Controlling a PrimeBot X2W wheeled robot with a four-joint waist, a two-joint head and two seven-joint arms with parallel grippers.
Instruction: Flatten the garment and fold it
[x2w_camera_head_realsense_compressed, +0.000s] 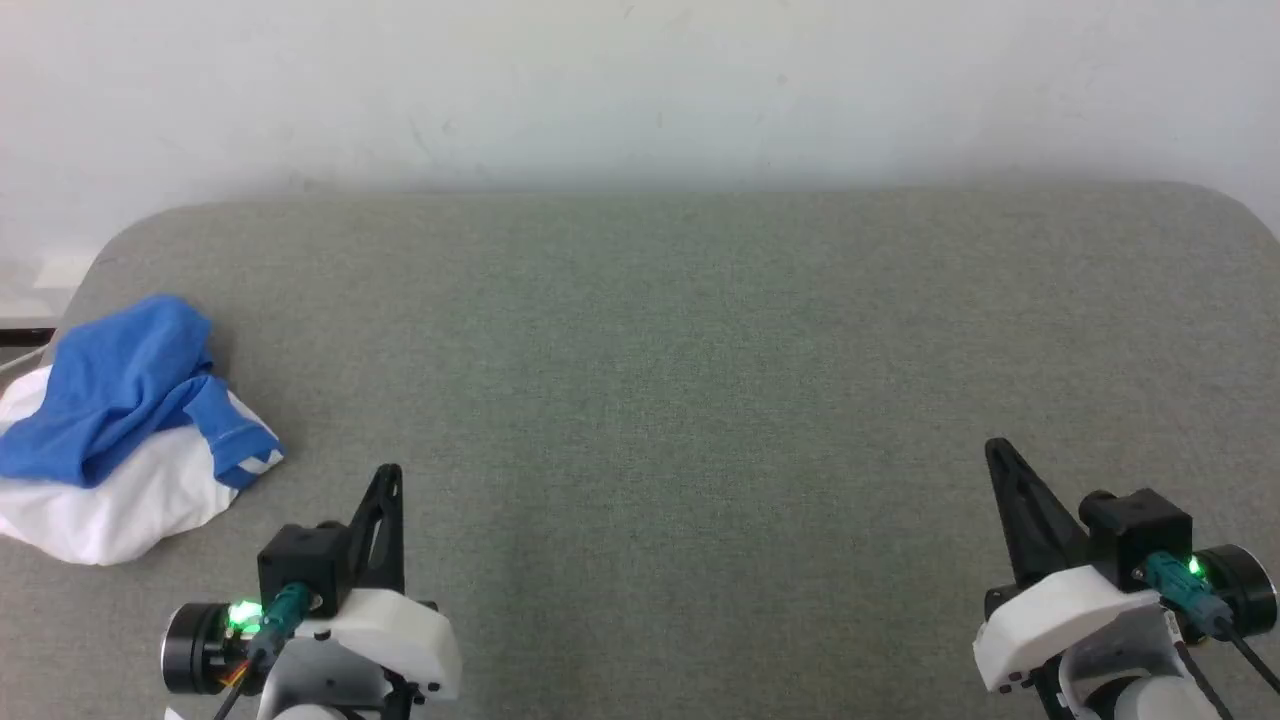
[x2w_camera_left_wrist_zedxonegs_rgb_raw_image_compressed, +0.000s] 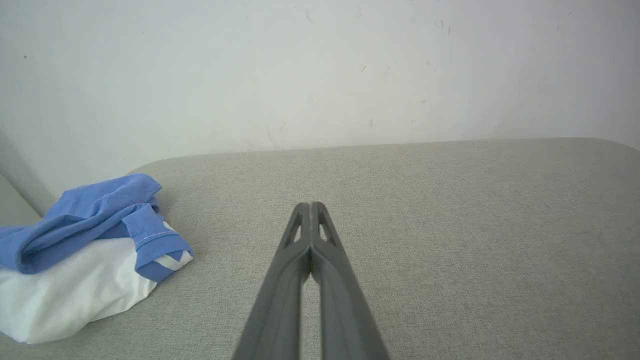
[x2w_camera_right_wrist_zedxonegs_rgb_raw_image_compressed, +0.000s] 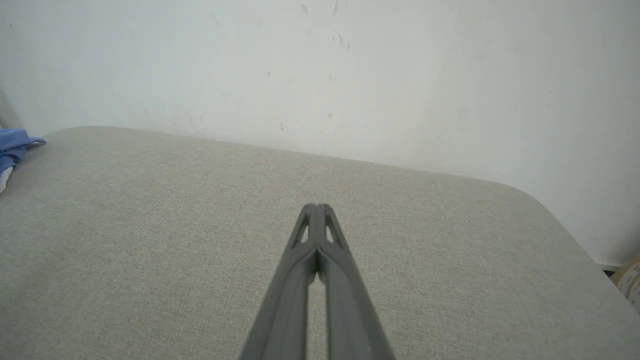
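The garment (x2w_camera_head_realsense_compressed: 120, 440) lies crumpled in a heap at the left edge of the grey surface, blue sleeves bunched on top of white cloth; its chest print is hidden. In the left wrist view the garment (x2w_camera_left_wrist_zedxonegs_rgb_raw_image_compressed: 85, 250) sits to the left of my fingers, apart from them. A blue scrap of the garment (x2w_camera_right_wrist_zedxonegs_rgb_raw_image_compressed: 12, 145) peeks in at the far left of the right wrist view. My left gripper (x2w_camera_head_realsense_compressed: 390, 475) is shut and empty, a short way right of the heap. My right gripper (x2w_camera_head_realsense_compressed: 995, 450) is shut and empty, far off at the lower right.
The grey padded surface (x2w_camera_head_realsense_compressed: 680, 380) has rounded far corners and meets a white wall (x2w_camera_head_realsense_compressed: 640, 90) at the back. Beyond its right edge, a bit of a cardboard box (x2w_camera_right_wrist_zedxonegs_rgb_raw_image_compressed: 631, 280) shows in the right wrist view.
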